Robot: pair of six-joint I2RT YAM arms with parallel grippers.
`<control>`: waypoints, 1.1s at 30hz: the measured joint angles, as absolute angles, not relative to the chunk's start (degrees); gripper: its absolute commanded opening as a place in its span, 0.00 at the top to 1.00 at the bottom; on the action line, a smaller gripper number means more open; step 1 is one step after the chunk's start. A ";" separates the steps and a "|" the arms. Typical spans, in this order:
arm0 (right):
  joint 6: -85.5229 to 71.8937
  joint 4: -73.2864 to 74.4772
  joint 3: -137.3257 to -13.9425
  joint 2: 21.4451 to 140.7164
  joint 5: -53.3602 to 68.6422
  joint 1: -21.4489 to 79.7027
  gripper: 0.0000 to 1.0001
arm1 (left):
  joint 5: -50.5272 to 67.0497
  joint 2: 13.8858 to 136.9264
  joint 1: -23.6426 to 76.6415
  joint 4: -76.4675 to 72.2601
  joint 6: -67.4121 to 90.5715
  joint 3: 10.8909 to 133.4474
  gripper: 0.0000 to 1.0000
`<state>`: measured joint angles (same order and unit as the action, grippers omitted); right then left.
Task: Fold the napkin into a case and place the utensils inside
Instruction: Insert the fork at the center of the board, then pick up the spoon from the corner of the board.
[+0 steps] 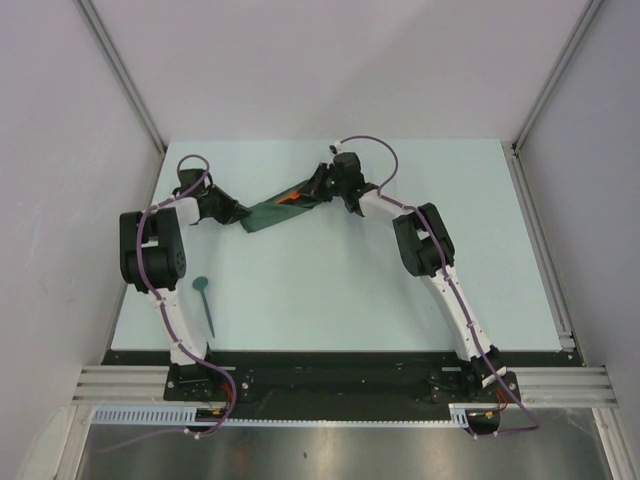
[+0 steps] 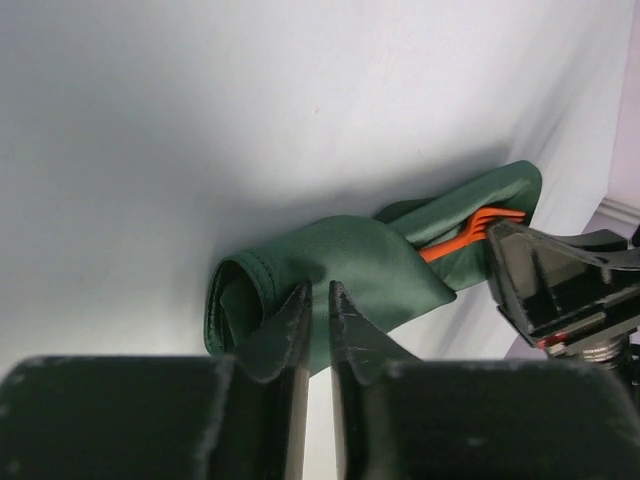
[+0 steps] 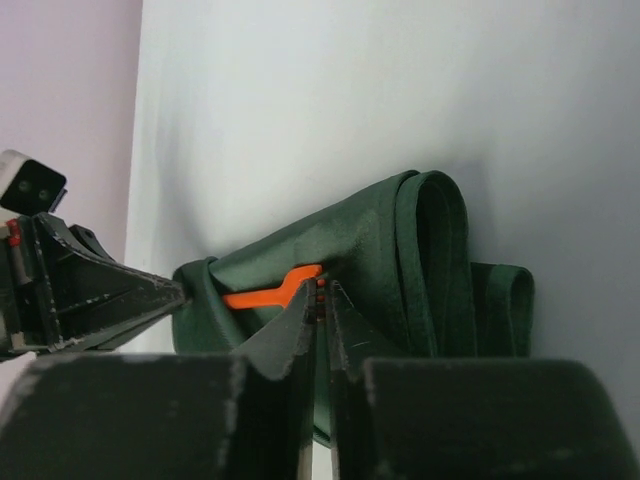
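Left gripper (image 2: 318, 292) fills the bottom of its own wrist view. Its jaws are drawn almost together and, as far as I can judge, nip the rolled end of the napkin (image 2: 350, 262), which lies folded into a narrow case on the table (image 1: 330, 290) between the two arms. Right gripper (image 3: 320, 290) meets it from the other end, jaws likewise nearly closed, with the tine end of the orange fork (image 3: 262, 293) at their tips, seemingly pinched; the handle is partly inside the fold. The step looks like seating that fork: push low and straight along the case while the left side anchors the cloth against bunching or unrolling. Teal spoon (image 1: 206, 302) lies well apart, near the left arm, not yet inserted.
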<state>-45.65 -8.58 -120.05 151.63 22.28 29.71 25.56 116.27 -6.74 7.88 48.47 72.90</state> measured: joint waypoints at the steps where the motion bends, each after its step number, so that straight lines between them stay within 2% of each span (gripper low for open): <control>1: -45.78 -8.47 -120.33 151.63 22.28 29.78 0.78 | 25.54 116.27 -6.76 7.90 48.42 72.90 0.72; 4: -45.60 -8.58 -120.84 151.63 22.33 29.95 0.59 | 24.40 115.33 -6.74 9.10 47.53 72.88 0.58; 5: -45.34 -8.51 -120.84 151.63 22.31 29.95 0.57 | 23.83 114.34 -6.76 9.98 47.20 72.86 0.54; 6: -45.04 -8.34 -120.84 151.63 22.26 29.95 0.53 | 23.11 113.06 -6.76 11.16 46.70 72.86 0.37; 9: -43.86 -7.05 -120.84 151.61 22.22 29.95 0.49 | 19.81 106.78 -6.79 14.44 44.49 72.73 0.32; 15: -40.53 -2.81 -119.83 148.55 21.98 29.69 0.38 | 5.65 88.60 -6.79 25.65 39.99 70.61 0.31; 19: -37.01 2.92 -119.72 144.73 21.12 28.86 0.34 | -5.19 83.15 -6.83 33.67 38.50 66.26 0.34; 27: -29.45 12.56 -119.83 136.44 19.07 25.52 0.32 | -15.14 87.42 -6.90 46.44 37.95 54.46 0.39; 31: -27.99 11.20 -107.22 125.38 19.00 22.70 0.32 | -16.34 87.79 -6.90 47.62 38.33 51.75 0.45; 33: -27.97 9.85 -99.98 119.20 19.59 21.32 0.32 | -16.36 88.03 -6.90 47.24 38.50 50.28 0.55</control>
